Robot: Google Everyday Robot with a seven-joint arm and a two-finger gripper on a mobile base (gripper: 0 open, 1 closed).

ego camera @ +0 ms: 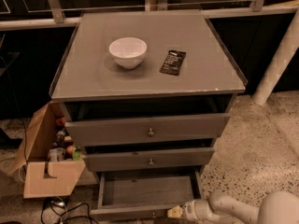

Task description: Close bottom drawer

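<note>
Your gripper (174, 213), whose grip I cannot tell, is at the open bottom drawer (147, 190) front; push it inward.

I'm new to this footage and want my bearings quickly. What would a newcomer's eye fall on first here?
The white bowl stands out on the grey cabinet top, with a black packet beside it. Below, the bottom drawer is pulled far out, its plain inside showing, and the gripper is at the right part of its front edge. An open cardboard box holding small items sits on the floor at the picture's left.
</note>
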